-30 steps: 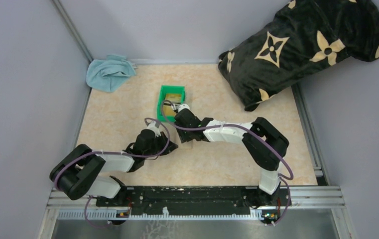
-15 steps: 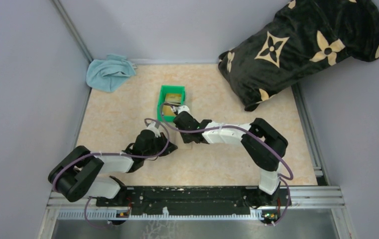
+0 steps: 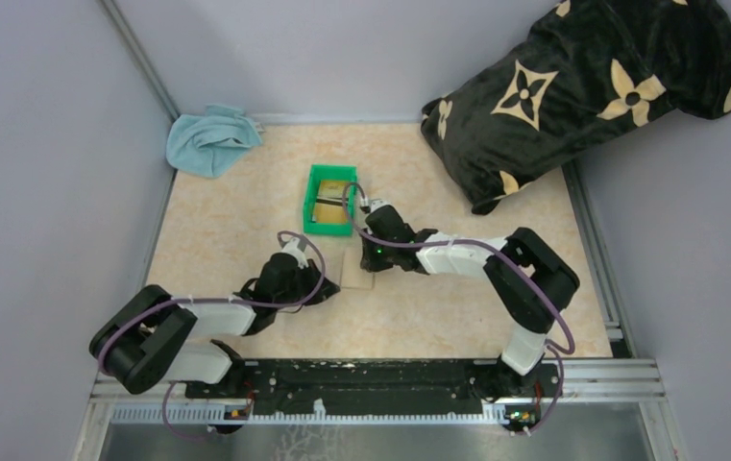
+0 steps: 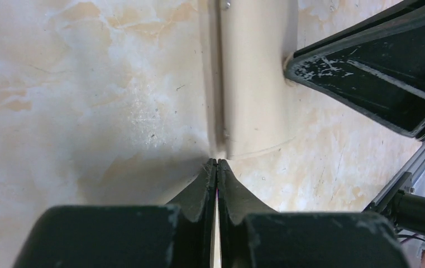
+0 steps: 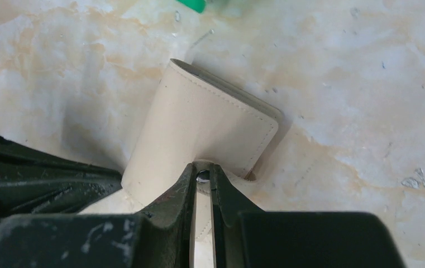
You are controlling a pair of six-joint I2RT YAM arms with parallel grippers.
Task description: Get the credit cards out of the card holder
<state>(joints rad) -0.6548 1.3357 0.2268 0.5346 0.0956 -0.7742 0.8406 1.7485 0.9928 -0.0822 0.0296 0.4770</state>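
- Top external view: the card holder (image 3: 356,273), a flat pale tan rectangle, lies on the marbled beige table (image 3: 217,240), just near of the green bin (image 3: 330,200).
- The bin is rigid plastic with straight walls. Gold-tan credit cards (image 3: 335,217) show inside it, crossed by a dark strip.
- The left gripper (image 3: 334,285) reaches the holder from the left. The right gripper (image 3: 370,261) comes down on it from the far right.
- A crumpled light blue cloth (image 3: 209,140) sits at the far left corner. A plush black cushion (image 3: 582,86) printed with tan four-petal flowers leans at the far right.
- Left wrist view: the left gripper (image 4: 216,165) has its black fingers pressed almost together, their tips at the near edge of the card holder (image 4: 252,78). The holder is smooth, cream and leather-like, with a fold line running along it.
- The right gripper's scuffed black finger (image 4: 366,72) touches the holder's right side.
- Right wrist view: the right gripper (image 5: 201,180) is closed to a narrow gap on a flap of the card holder (image 5: 199,123), with a small metal snap stud (image 5: 203,176) between the tips.
- Stitching runs along the holder's edges, and its corners are rounded.
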